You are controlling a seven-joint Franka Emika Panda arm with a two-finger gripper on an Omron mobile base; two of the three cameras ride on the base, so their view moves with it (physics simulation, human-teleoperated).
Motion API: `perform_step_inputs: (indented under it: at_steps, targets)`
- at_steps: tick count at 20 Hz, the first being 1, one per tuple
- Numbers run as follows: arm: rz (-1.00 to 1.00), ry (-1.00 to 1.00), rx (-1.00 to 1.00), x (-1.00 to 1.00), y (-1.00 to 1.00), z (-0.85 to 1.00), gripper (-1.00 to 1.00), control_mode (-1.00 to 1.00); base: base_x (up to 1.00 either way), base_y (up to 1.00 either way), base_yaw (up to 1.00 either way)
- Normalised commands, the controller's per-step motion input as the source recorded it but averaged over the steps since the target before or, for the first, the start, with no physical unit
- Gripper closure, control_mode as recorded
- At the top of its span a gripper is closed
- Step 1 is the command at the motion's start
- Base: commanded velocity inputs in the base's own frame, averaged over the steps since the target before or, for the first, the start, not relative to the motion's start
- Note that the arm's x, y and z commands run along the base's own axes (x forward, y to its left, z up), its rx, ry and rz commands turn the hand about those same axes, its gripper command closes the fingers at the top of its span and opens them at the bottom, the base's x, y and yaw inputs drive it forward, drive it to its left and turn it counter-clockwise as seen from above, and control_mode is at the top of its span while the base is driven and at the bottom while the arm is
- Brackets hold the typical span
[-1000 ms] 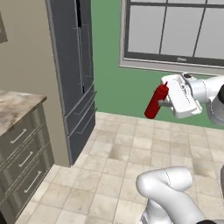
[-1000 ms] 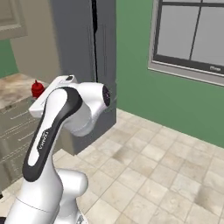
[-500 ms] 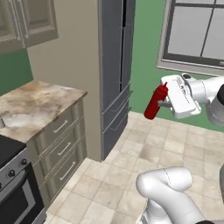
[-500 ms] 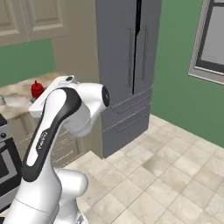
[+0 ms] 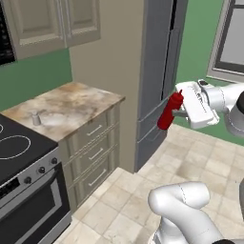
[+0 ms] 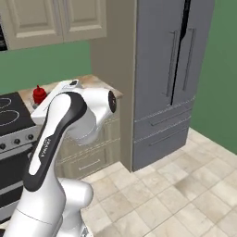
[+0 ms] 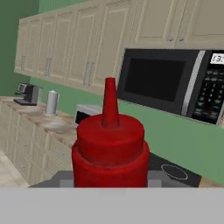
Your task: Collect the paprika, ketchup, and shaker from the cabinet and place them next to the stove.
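Note:
My gripper (image 5: 179, 113) is shut on the ketchup (image 5: 169, 112), a slim red squeeze bottle held in the air in front of the grey fridge. From the right base view its red top (image 6: 39, 94) peeks out behind my arm. The hand view looks over the ketchup (image 7: 109, 148) with its pointed nozzle up. The stove (image 5: 16, 145), with a black cooktop and white rings, stands at the lower left. A small grey shaker (image 5: 35, 117) stands on the marble counter (image 5: 76, 102) just right of the stove. The paprika and the cabinet are out of view.
A tall grey fridge (image 5: 159, 66) stands right of the counter. Beige wall cupboards (image 5: 52, 21) hang above it, with drawers below. A black microwave (image 7: 170, 81) hangs over the stove. A coffee machine (image 7: 26, 94) sits on a farther counter. The tiled floor (image 5: 124, 200) is open.
The whole picture has shifted as the base turned: the window slid off to the right, and the counter, then the stove, came in at the left. The ketchup stays in the gripper.

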Motion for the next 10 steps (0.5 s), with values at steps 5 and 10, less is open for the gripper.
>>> perform_step_inputs:
  at_steps: [5, 10]
  targets:
    - [0.0, 0.0, 0.0, 0.0, 0.0, 0.0, 1.0, 1.0, 0.17, 0.1, 0.33]
    - [0.0, 0.0, 0.0, 0.0, 0.0, 0.0, 1.0, 1.0, 0.42, 0.0, 0.28]
